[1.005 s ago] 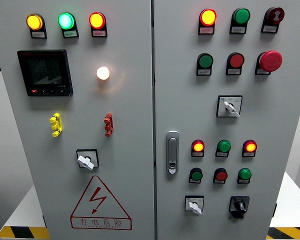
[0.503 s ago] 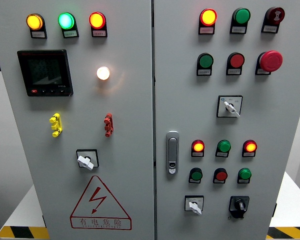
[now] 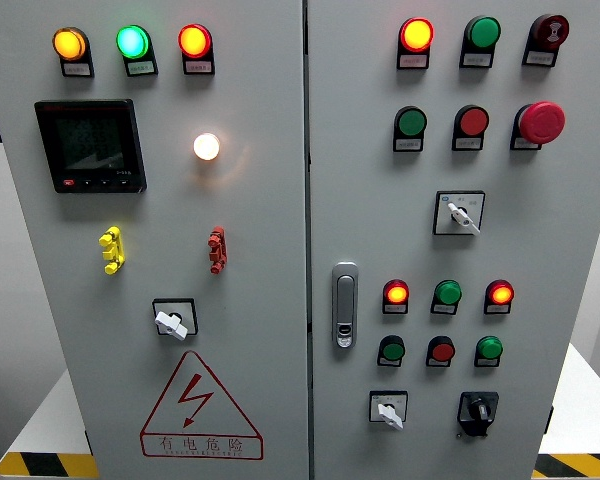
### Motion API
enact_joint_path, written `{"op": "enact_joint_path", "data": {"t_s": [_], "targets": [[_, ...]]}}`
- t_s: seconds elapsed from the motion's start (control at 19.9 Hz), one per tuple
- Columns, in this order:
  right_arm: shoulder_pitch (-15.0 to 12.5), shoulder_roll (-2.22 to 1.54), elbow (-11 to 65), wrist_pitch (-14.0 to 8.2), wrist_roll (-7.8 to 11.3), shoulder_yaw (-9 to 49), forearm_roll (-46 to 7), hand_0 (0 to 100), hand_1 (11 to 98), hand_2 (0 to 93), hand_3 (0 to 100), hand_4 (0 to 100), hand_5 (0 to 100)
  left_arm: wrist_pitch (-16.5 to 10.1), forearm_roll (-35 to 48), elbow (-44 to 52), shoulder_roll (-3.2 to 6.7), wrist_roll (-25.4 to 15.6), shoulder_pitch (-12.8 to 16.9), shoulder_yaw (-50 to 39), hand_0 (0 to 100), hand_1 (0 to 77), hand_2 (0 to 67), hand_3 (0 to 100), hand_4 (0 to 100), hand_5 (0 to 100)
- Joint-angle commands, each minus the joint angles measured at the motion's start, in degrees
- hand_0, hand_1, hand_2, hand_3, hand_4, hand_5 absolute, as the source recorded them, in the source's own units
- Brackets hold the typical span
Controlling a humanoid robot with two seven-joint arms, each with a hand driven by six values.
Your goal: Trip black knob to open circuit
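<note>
no robot hand or arm is seen anywhere in the head view, so whether the fingers are open or curled can't be told. the small print on the label plates under the lamps is too tiny to be read, and the dark square digital meter screen (image 3: 90, 145) is too dim for any figures to be made out. the grey steel cabinet (image 3: 270, 220) is cut off at the top and bottom edges.

the black rotary knob (image 3: 477, 411) is found at the lower right of the right-hand door, bottom row, just right of the white-handled selector switch (image 3: 388, 410). its pointer looks to be set roughly upright, though that's hard to judge. nothing is in front of it and nothing is touching it.

above it a row of three dark pushbuttons is seen, then a row with two lit red lamps and a green one between. a red mushroom stop button (image 3: 540, 121) is mounted higher up. the chrome door latch (image 3: 345, 305) sits near the seam, and a red-bordered lightning warning triangle (image 3: 199, 405) is stuck low on the left door.
</note>
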Motion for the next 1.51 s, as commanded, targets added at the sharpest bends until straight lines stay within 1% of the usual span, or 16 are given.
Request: {"op": "enact_joint_path", "data": {"t_s": [0.0, 0.05, 0.15, 0.25, 0.3, 0.5, 0.55, 0.6, 0.8, 0.85, 0.9, 1.01, 1.36, 1.41, 1.46], "targets": [[1.94, 0.08, -0.1, -0.09, -1.26, 0.07, 0.14, 100, 51.0, 0.0, 88, 99, 100, 0.0, 0.0, 0.0, 0.03, 0.0, 0.0, 0.0, 0, 3.0, 13.0, 21, 7, 1], [2.55, 0.08, -0.01, -0.27, -1.61, 0.07, 0.23, 100, 50.9, 0.0, 88, 99, 100, 0.0, 0.0, 0.0, 0.03, 0.0, 0.0, 0.0, 0, 3.0, 13.0, 21, 7, 1], [3.43, -0.1, -0.1, -1.23, -1.61, 0.16, 0.14, 100, 50.7, 0.0, 88, 99, 100, 0.0, 0.0, 0.0, 0.03, 0.0, 0.0, 0.0, 0, 3.0, 13.0, 21, 7, 1], [4.49, -0.1, -0.36, -1.76, -1.44, 0.42, 0.14, 100, 50.1, 0.0, 88, 99, 100, 0.0, 0.0, 0.0, 0.03, 0.0, 0.0, 0.0, 0, 3.0, 13.0, 21, 7, 1], [4.93, -0.01, -0.45, -1.76, -1.26, 0.42, -0.03, 100, 50.0, 0.0, 88, 99, 100, 0.0, 0.0, 0.0, 0.03, 0.0, 0.0, 0.0, 0, 3.0, 13.0, 21, 7, 1], [6.86, -0.01, -1.24, -1.76, -1.26, 0.95, -0.03, 100, 49.5, 0.0, 89, 99, 100, 0.0, 0.0, 0.0, 0.03, 0.0, 0.0, 0.0, 0, 3.0, 13.0, 21, 7, 1], [7.13, 0.07, -1.16, -1.76, -1.35, 0.95, -0.03, 100, 49.4, 0.0, 89, 99, 100, 0.0, 0.0, 0.0, 0.03, 0.0, 0.0, 0.0, 0, 3.0, 13.0, 21, 7, 1], [7.39, -0.01, -1.24, -1.76, -1.35, 0.86, -0.03, 100, 49.4, 0.0, 89, 99, 100, 0.0, 0.0, 0.0, 0.03, 0.0, 0.0, 0.0, 0, 3.0, 13.0, 21, 7, 1], [8.18, -0.01, -1.68, -1.76, -1.35, 0.42, -0.03, 100, 49.1, 0.0, 89, 99, 100, 0.0, 0.0, 0.0, 0.03, 0.0, 0.0, 0.0, 0, 3.0, 13.0, 21, 7, 1], [8.79, -0.01, -2.12, -1.76, -1.44, 0.42, -0.03, 100, 49.0, 0.0, 89, 99, 100, 0.0, 0.0, 0.0, -0.06, 0.0, 0.0, 0.0, 0, 3.0, 13.0, 21, 7, 1], [9.32, 0.07, -2.64, -1.76, -1.35, 0.33, -0.03, 100, 48.9, 0.0, 90, 99, 100, 0.0, 0.0, 0.0, 0.03, 0.0, 0.0, 0.0, 0, 3.0, 13.0, 21, 7, 1], [10.29, 0.08, -3.7, -1.76, -1.44, 0.59, -0.03, 100, 48.9, 0.0, 90, 99, 100, 0.0, 0.0, 0.0, 0.03, 0.0, 0.0, 0.0, 0, 3.1, 13.0, 21, 7, 1], [11.08, 0.08, -5.11, -1.67, -1.44, 0.86, -0.12, 100, 48.8, 0.0, 90, 99, 100, 0.0, 0.0, 0.0, 0.03, 0.0, 0.0, 0.0, 0, 3.1, 13.0, 21, 7, 1], [11.08, -0.01, -5.28, -1.67, -1.35, 0.95, -0.03, 100, 48.8, 0.0, 90, 99, 100, 0.0, 0.0, 0.0, 0.03, 0.0, 0.0, 0.0, 0, 3.1, 13.0, 21, 7, 1], [11.08, -0.01, -5.46, -1.67, -1.44, 1.04, -0.12, 100, 48.9, 0.0, 91, 99, 100, 0.0, 0.0, 0.0, 0.03, 0.0, 0.0, 0.0, 0, 3.1, 13.0, 21, 7, 1]]}}
